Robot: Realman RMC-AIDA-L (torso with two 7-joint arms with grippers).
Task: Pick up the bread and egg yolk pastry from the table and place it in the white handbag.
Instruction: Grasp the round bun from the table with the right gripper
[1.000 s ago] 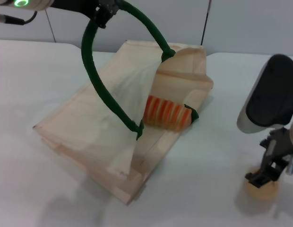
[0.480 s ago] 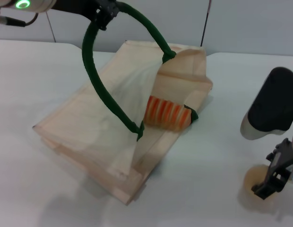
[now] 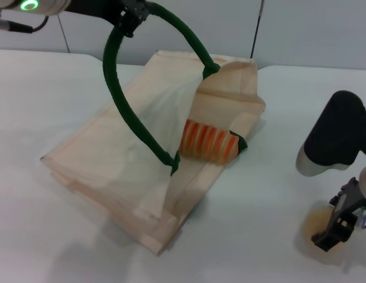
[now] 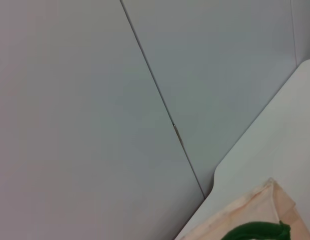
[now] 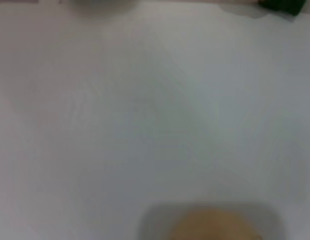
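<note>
The white handbag [image 3: 112, 153] lies flat on the table. My left gripper [image 3: 131, 16] is shut on its dark green handle [image 3: 118, 100] and holds it up, so the bag's mouth gapes. The handle also shows in the left wrist view [image 4: 255, 231]. The bread [image 3: 208, 143], striped orange-red, lies inside the open mouth. The egg yolk pastry [image 3: 316, 227] sits on the table at the near right. My right gripper [image 3: 339, 229] is down at it, partly covering it. The pastry shows in the right wrist view [image 5: 215, 227] at the picture's edge.
The white table [image 3: 47, 94] runs back to a grey panelled wall [image 4: 95, 100]. The bag's second green handle [image 3: 241, 141] lies beside the bread. My right arm's bulky grey and black link [image 3: 333, 138] hangs over the table's right side.
My right arm has lowered and shifted slightly toward the near edge, staying at the pastry. The left gripper, handle, bag and bread have not moved.
</note>
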